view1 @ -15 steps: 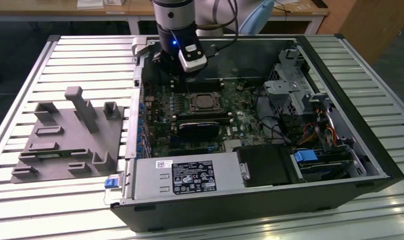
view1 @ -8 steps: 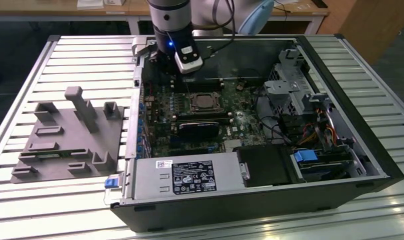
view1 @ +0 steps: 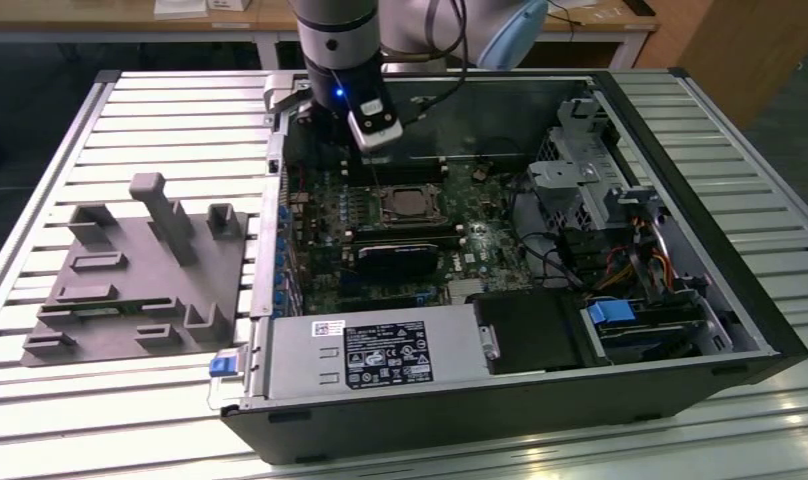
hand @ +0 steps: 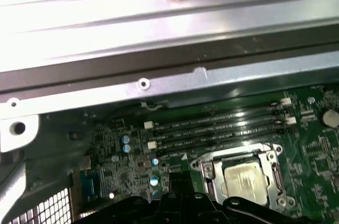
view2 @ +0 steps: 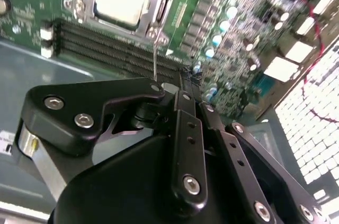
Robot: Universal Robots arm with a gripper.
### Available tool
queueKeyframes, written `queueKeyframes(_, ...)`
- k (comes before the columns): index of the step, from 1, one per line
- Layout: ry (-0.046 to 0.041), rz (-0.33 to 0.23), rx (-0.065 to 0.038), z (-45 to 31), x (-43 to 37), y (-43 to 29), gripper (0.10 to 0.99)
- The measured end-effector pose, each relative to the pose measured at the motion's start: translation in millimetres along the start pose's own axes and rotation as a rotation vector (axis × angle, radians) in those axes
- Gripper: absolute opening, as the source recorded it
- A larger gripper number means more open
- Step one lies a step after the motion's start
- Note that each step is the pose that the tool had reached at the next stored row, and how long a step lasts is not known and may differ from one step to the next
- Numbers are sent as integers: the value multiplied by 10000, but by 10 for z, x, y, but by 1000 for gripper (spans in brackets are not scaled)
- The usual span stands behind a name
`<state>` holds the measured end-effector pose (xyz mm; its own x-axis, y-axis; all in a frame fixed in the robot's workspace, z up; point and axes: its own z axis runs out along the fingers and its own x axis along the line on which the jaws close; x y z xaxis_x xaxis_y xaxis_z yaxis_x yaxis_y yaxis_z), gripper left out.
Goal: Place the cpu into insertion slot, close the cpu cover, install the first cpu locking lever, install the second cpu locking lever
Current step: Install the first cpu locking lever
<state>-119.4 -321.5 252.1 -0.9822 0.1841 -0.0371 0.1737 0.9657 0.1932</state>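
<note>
**Lever stage: cpu [hand: 244, 179] seated, cpu cover [hand: 212, 173] apparently down.**
Your gripper [view2: 177, 83] hovers by a thin upright locking lever [view2: 154, 54]. It is shut and holds nothing. Expect lever work to demand fine alignment.

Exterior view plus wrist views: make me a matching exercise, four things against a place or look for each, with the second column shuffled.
1. cpu
2. memory slots
3. grey fixture block
4. blue clip

A. on the slatted table, at the exterior view's left of the computer case
B. long black parallel rows on the green board
C. square silver-tan top framed by shiny metal
D. at the case's near corner, on the exterior view's left

Pairs: 1-C, 2-B, 3-A, 4-D
</note>
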Motion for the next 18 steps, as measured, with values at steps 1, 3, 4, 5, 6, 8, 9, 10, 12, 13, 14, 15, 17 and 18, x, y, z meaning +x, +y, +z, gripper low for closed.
queueKeyframes(1,29,-23,-140,3,0,0,102)
queueKeyframes(3,93,-64,-418,6,0,-1,102)
queueKeyframes(4,108,-81,-486,6,0,-1,102)
queueKeyframes(5,111,-89,-494,6,0,-1,102)
queueKeyframes(6,112,-94,-495,7,-3,0,102)
queueKeyframes(8,112,-95,-496,9,-26,4,102)
queueKeyframes(9,113,-95,-495,10,-43,7,102)
queueKeyframes(10,112,-95,-496,11,-64,10,102)
queueKeyframes(12,112,-94,-495,15,-114,19,102)
queueKeyframes(13,112,-94,-495,18,-150,25,102)
queueKeyframes(14,114,-94,-495,20,-186,32,102)
queueKeyframes(15,117,-93,-494,23,-226,39,102)
queueKeyframes(17,124,-93,-493,30,-315,54,102)
queueKeyframes(18,129,-91,-492,33,-359,62,102)
